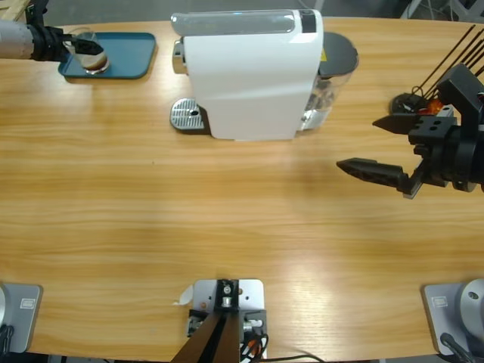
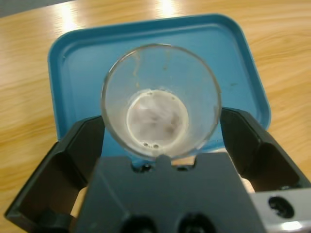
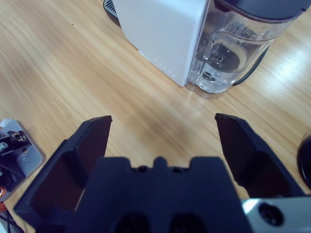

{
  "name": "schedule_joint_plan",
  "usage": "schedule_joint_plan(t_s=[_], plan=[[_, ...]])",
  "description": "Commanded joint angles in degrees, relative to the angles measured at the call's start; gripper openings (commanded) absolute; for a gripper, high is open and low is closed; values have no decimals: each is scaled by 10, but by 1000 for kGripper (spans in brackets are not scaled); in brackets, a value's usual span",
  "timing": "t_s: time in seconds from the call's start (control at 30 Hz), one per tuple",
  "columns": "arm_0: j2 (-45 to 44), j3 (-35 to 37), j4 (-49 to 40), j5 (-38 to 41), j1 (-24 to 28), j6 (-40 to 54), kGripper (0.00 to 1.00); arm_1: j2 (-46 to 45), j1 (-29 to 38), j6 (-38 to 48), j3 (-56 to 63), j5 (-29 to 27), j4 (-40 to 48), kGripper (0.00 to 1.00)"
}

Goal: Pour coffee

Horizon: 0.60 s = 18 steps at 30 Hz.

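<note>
A clear glass (image 1: pixel 94 54) stands on a teal tray (image 1: pixel 132 53) at the table's far left corner. A thin layer of coffee (image 1: pixel 95 65) lies in its bottom; in the left wrist view the coffee (image 2: pixel 156 119) looks pale tan with a few bubbles. My left gripper (image 1: pixel 89 48) reaches in from the left edge and stands open, one jaw on each side of the glass (image 2: pixel 160 73), close against its wall. My right gripper (image 1: pixel 358 144) hovers open over bare wood at the right, with nothing between its fingers (image 3: pixel 92 141).
A white coffee machine (image 1: pixel 249 76) stands at the back middle, with a metal drip grid (image 1: pixel 187 115) on its left and a clear water tank (image 1: pixel 333 68) on its right. Black sticks with orange beads (image 1: pixel 423 102) stand behind the right arm.
</note>
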State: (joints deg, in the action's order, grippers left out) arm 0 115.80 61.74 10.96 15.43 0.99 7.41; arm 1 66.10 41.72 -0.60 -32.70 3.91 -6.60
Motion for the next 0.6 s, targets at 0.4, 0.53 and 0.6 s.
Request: schedule_joint_plan(t_s=[0.4, 0.53, 0.6], plan=[[-321, -12, -220, -147, -118, 12, 987, 0, 5, 13, 17, -16, 2, 1000], [-371, 16, -361, -183, -270, 74, 978, 3, 5, 36, 8, -22, -15, 1000], [-402, -14, -364, -180, -319, 70, 984, 4, 5, 54, 3, -30, -26, 1000]])
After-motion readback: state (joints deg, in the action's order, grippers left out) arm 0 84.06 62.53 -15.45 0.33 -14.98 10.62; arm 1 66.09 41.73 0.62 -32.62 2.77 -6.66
